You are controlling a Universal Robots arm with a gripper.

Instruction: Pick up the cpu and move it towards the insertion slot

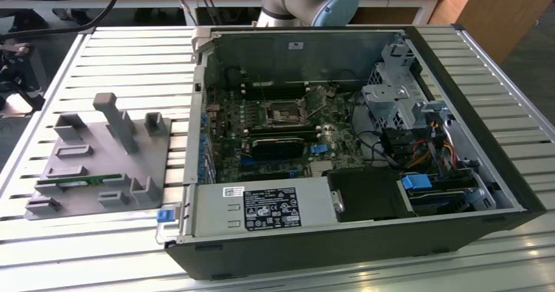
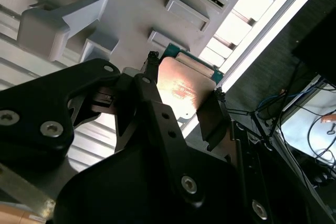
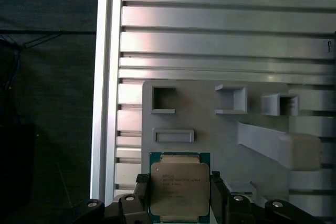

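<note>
Cpu (image 3: 178, 182) gripped in pincer (image 3: 179, 191), fingers (image 3: 143, 190) tight on two opp edges, metal top up. Held over grey fixture (image 3: 220, 135), nr its edge, raised pockets close by. Insertion slot (image 1: 284, 113) well apart from fixture, walled in by open pc case (image 1: 347, 246) on slatted worktop (image 1: 130, 45).

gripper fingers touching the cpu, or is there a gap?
Touching. In the first wrist view the gripper has its fingers flush against two opposite edges of the cpu, with no gap on either side. The second wrist view agrees.
</note>
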